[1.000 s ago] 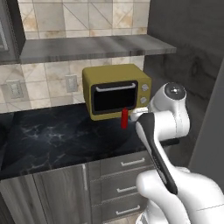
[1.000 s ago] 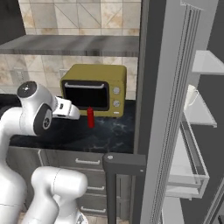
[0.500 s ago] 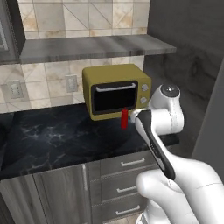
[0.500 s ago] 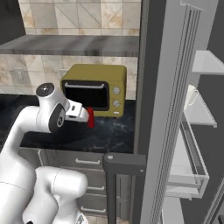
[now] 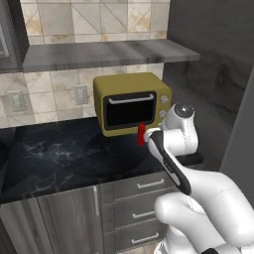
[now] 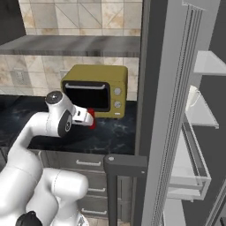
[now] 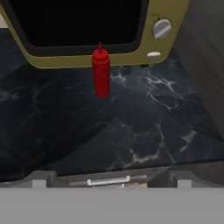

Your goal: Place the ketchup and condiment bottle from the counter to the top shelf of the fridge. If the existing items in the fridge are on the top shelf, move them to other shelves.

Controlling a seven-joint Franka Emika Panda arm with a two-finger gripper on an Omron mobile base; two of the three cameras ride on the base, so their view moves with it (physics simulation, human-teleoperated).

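Reaching toward the ketchup bottle (image 7: pixel 101 72), which stands upright on the counter (image 7: pixel 144 122) just in front of the microwave (image 5: pixel 133 101), the gripper (image 6: pixel 89 118) hangs released; a careless approach could tip the slim bottle over. Since earlier, the arm has swung forward and nearer to it

We see the ketchup bottle (image 7: pixel 101 72), a slender red squeeze bottle with a pointed nozzle cap, standing upright on the dark marbled bench (image 7: pixel 131 127). It stands just in front of the yellow microwave (image 7: pixel 131 43), below the lower edge of its dark door. From the left base view we find the bottle (image 5: pixel 141 134) near the microwave's right front corner. The fridge (image 6: pixel 194 132) stands open, its shelves pale and translucent.
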